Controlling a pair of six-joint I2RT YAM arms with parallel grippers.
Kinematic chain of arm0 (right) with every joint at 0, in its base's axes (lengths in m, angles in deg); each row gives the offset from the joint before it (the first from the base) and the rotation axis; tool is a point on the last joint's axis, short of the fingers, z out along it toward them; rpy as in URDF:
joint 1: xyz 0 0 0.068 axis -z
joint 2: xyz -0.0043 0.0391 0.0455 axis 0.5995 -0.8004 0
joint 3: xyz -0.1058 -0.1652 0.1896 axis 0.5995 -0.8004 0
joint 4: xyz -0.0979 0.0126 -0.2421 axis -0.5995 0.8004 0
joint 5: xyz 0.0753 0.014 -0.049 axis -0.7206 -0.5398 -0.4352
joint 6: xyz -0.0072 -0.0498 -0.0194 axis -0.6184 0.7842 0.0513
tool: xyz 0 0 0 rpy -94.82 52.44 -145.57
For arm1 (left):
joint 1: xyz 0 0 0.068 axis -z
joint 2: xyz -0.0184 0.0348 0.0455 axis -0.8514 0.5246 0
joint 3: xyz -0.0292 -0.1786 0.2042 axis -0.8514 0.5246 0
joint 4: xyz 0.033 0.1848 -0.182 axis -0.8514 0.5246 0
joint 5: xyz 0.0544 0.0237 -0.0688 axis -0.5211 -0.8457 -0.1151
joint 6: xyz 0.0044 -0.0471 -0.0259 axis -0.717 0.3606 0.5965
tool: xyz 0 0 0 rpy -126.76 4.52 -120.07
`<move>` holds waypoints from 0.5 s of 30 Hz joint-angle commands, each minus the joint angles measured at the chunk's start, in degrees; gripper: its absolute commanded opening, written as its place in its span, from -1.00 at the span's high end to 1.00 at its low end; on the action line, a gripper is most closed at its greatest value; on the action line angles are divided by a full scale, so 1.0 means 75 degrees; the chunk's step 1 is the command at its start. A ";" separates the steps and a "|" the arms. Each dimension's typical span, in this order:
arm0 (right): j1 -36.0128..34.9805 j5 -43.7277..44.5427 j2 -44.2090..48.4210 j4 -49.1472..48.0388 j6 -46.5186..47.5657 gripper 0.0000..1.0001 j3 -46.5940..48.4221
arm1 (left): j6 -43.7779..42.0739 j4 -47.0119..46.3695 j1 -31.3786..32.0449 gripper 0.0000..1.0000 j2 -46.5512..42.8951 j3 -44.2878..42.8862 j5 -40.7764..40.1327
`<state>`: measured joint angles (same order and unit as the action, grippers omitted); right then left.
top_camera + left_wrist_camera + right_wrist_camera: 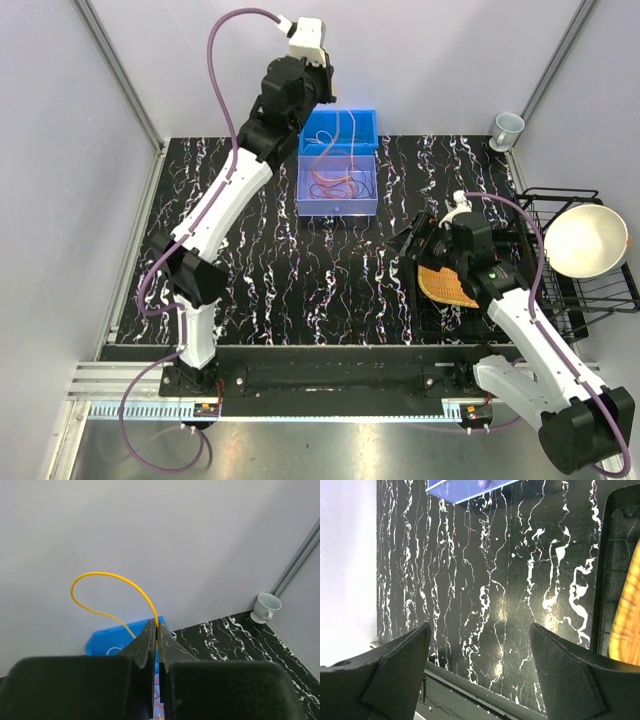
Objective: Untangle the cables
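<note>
Precariously, the left gripper [156,630], high over the blue bin [100,642], clamps one yellow cable [112,577]; the other cables [338,183] lie coiled in the clear box [337,208] below; a snag could drag the whole tangle out, since the right gripper [480,627] hangs wide open, well apart.

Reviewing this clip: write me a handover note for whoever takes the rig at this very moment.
Left gripper: shut on a yellow cable, held high above the blue bin.
Right gripper: open, empty, low over the table, to the right of the bin.
Other cables: looped together mostly inside the clear box.
Done: one strand pinched and raised; whether it is free of the pile cannot be seen.
Left: draw it clear, then separate the others.
</note>
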<state>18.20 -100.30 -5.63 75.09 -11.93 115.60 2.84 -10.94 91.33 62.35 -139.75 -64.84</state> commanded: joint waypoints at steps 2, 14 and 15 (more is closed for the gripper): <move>0.0023 0.0342 0.0436 0.0284 0.0299 -0.70 0.0183 | 0.0666 -0.0906 -0.0025 1.00 -0.0010 0.0615 0.0429; 0.0012 0.0414 0.0390 0.0144 0.0217 -0.70 -0.0133 | 0.0609 -0.1223 0.0045 1.00 -0.0337 0.1728 0.0477; 0.0000 0.0402 0.0378 0.0121 0.0206 -0.70 -0.0145 | 0.0609 -0.1246 0.0045 1.00 -0.0373 0.1821 0.0442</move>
<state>18.20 -98.18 -2.05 77.67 -11.03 114.62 7.52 -15.47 91.44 63.15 -128.73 -61.85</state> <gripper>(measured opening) 0.852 0.009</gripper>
